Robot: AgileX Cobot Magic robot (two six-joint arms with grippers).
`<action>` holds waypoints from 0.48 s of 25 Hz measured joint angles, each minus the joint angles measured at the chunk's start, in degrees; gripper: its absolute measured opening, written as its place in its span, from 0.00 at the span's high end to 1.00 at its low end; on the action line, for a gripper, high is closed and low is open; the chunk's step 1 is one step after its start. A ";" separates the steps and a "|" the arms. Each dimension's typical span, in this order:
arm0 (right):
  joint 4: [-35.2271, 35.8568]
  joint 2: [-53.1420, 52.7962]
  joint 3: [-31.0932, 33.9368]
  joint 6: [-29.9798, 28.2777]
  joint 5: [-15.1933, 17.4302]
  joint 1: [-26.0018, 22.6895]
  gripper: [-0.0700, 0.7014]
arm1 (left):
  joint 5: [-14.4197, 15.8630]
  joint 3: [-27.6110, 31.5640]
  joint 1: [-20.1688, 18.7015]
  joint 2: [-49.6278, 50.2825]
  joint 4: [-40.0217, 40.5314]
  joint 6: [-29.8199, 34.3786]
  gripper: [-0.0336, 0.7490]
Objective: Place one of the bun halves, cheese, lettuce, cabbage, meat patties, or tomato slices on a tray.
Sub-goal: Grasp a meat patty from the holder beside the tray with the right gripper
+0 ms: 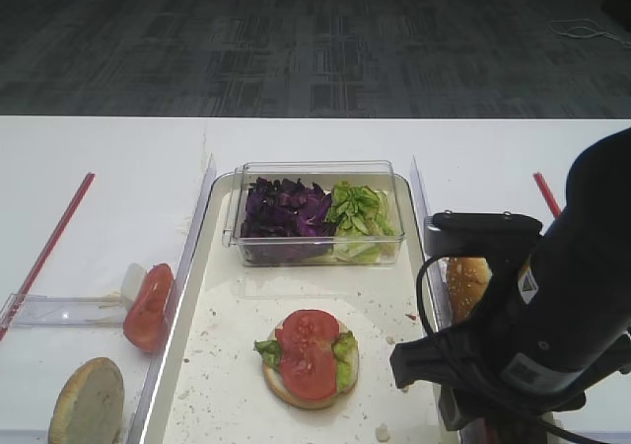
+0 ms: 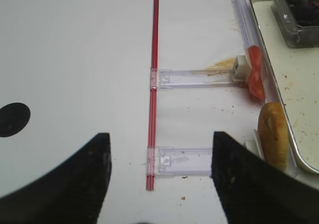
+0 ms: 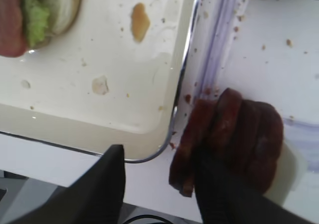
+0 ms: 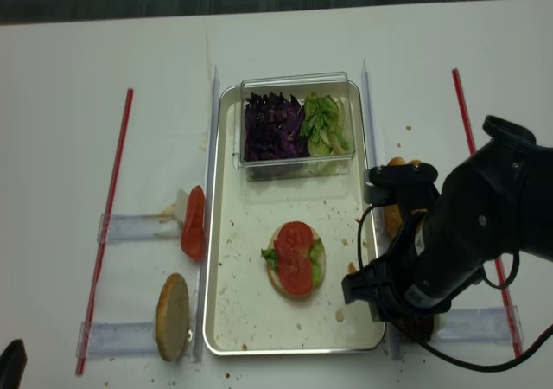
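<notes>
Several dark meat patties point(image 3: 239, 134) stand on edge just right of the tray's point(image 3: 99, 50) near corner. My right gripper point(image 3: 158, 152) is open around the leftmost patty, its right finger point(image 3: 224, 194) against the row and its left finger point(image 3: 107, 184) well apart. On the tray point(image 1: 227, 365) lies a bun half topped with lettuce and two tomato slices point(image 1: 309, 358). More tomato slices point(image 1: 148, 306) and a bun half point(image 1: 87, 403) stand left of it. Cabbage point(image 1: 286, 210) and lettuce point(image 1: 360, 212) fill a clear box. My left gripper point(image 2: 160, 134) is open over bare table. No cheese shows.
Clear plastic rails point(image 2: 199, 77) and red strips point(image 2: 153, 59) lie on the white table on both sides of the tray. Another bun point(image 1: 465, 281) stands right of the tray, beside my right arm point(image 1: 552, 316). Crumbs dot the tray.
</notes>
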 joint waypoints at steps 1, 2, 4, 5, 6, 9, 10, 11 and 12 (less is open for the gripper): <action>-0.92 0.00 -0.03 0.57 0.27 0.00 0.42 | 0.00 0.00 0.00 0.00 0.00 0.00 0.40; -1.75 0.00 -0.03 1.14 0.40 0.00 0.42 | 0.00 0.00 0.00 0.00 0.00 0.00 0.40; -2.63 0.00 -0.03 1.82 0.40 0.00 0.42 | 0.00 0.00 0.00 0.00 0.00 0.00 0.40; -2.98 0.00 -0.03 2.10 0.51 0.00 0.42 | 0.00 0.00 0.00 0.00 0.00 0.00 0.40; -3.24 0.00 -0.03 2.13 0.49 0.00 0.43 | 0.00 0.00 0.00 0.00 0.00 0.00 0.40; -3.94 0.26 -0.03 2.23 0.83 0.00 0.45 | 0.00 0.00 0.00 0.00 0.00 0.00 0.40; -4.19 0.40 -0.03 2.23 0.83 0.00 0.46 | 0.00 0.00 0.00 0.00 0.00 0.00 0.40; -4.36 0.65 -0.03 2.23 0.83 0.00 0.47 | 0.00 0.00 0.00 0.00 0.00 0.00 0.40; -4.36 0.79 -0.12 2.23 0.83 0.00 0.48 | 0.00 0.00 0.00 0.00 0.00 0.00 0.40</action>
